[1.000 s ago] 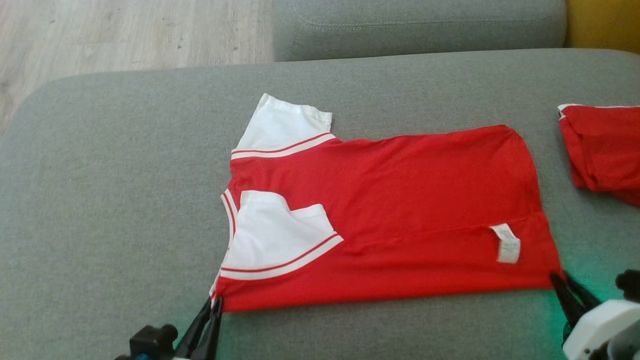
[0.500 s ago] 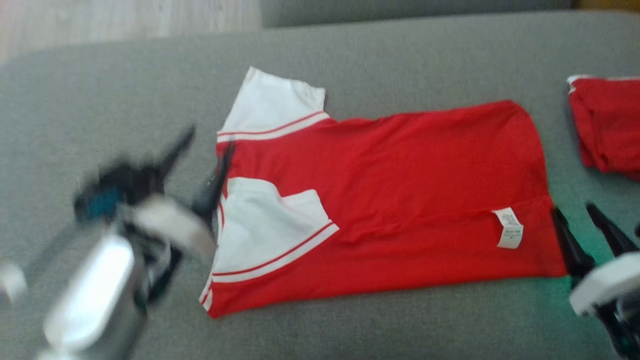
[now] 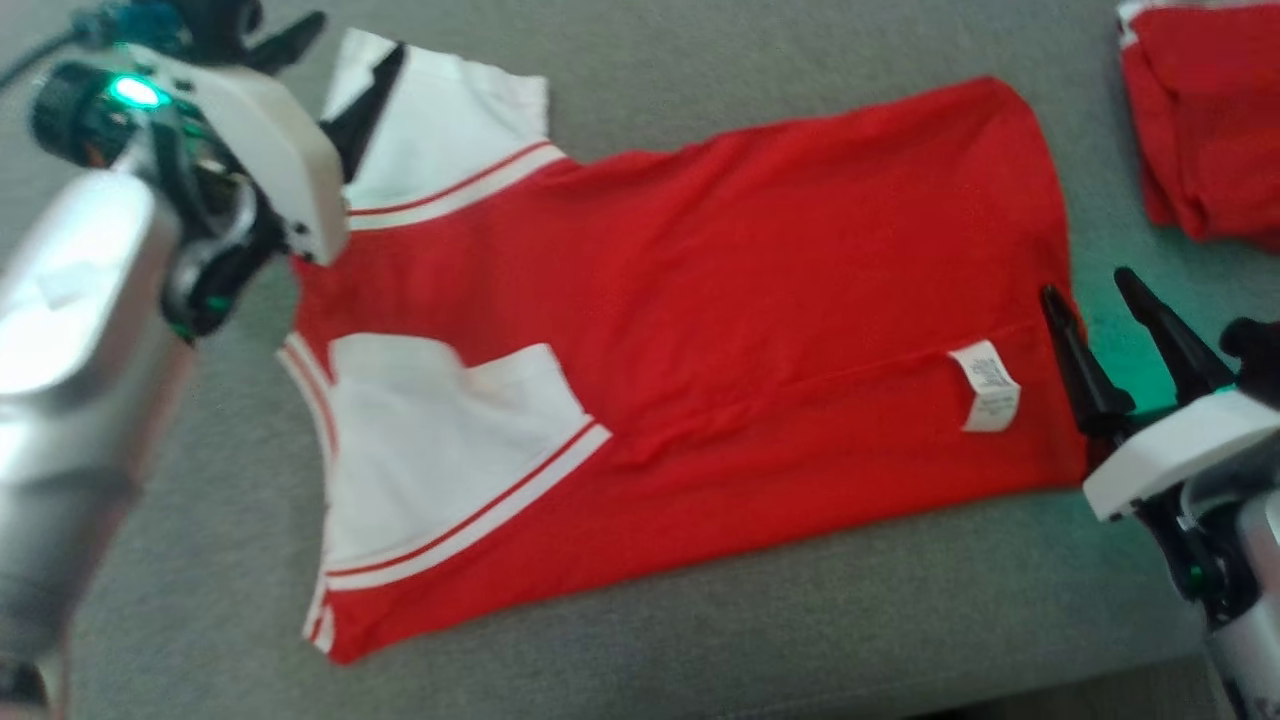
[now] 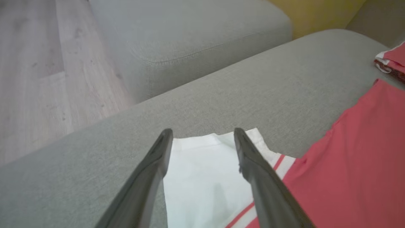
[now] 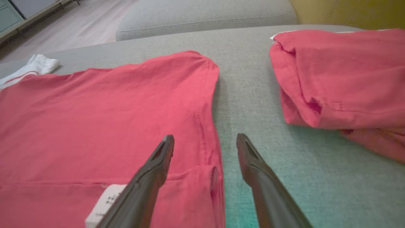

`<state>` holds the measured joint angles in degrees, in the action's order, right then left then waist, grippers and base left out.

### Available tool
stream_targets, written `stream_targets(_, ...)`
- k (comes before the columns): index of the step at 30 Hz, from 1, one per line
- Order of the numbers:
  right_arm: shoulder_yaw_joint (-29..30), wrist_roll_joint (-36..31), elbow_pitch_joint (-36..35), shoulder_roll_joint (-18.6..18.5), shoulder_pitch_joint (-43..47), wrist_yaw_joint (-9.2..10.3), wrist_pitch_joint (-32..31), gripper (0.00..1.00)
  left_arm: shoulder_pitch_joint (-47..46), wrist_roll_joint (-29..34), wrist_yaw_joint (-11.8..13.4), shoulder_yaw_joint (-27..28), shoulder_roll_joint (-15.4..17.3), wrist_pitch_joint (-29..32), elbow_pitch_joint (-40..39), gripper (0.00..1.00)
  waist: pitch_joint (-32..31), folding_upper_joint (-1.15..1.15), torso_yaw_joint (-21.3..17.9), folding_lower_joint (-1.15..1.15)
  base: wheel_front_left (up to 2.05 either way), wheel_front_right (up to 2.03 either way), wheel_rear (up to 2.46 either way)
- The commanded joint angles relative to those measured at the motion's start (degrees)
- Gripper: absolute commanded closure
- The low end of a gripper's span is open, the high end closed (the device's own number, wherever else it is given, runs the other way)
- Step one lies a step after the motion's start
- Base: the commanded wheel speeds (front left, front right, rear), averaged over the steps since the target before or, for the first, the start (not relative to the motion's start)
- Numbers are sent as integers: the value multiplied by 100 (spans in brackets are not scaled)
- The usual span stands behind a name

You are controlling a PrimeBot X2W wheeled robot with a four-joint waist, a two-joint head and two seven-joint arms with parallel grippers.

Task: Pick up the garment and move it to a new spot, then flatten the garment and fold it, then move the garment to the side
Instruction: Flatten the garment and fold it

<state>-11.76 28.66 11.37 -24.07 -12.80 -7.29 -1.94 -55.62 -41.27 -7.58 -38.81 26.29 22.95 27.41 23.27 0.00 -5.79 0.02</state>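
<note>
While the garment [image 3: 750,280] lies flat, right gripper [image 3: 1085,282] seemingly straddles its edge.

left fingers [image 3: 372,95], right fingers [image 3: 1075,355] wide apart

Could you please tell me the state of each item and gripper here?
red shirt: flat on the cushion, near side folded over
left gripper: open, above the far white sleeve
right gripper: open, straddling the shirt's hem edge
second red garment: folded, apart to the right
</note>
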Motion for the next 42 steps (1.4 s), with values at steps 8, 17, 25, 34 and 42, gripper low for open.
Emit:
stream_targets(8, -270, 64, 3, -93, -239, -20, 187, 0, -788, -44, 10, -170, 609, -56, 928, 0, 470, 0, -522, -2, 0, 0, 0)
stream_targets(17, -525, 236, 259, -138, -452, -20, 363, 0, -1130, -315, 9, -406, 696, -207, 1531, 0, 712, 0, -721, -2, 0, 0, 0)
stream_targets(25, -622, 426, 319, -218, -684, -20, 383, 0, -1212, -700, 9, -977, 753, -235, 1281, 100, 709, 0, -651, -2, 0, 0, 0)
stream_targets(34, -930, 868, 411, -561, -1915, -20, -380, 0, -1539, -803, 9, -1656, 816, -635, 887, 100, 685, 0, -314, -2, 0, 0, 0)
stream_targets(42, -1352, 863, 1559, -402, -2956, -20, -1108, 0, -1829, -974, 9, -2172, 788, -1338, 589, 100, 641, 0, -16, -2, 0, 0, 0)
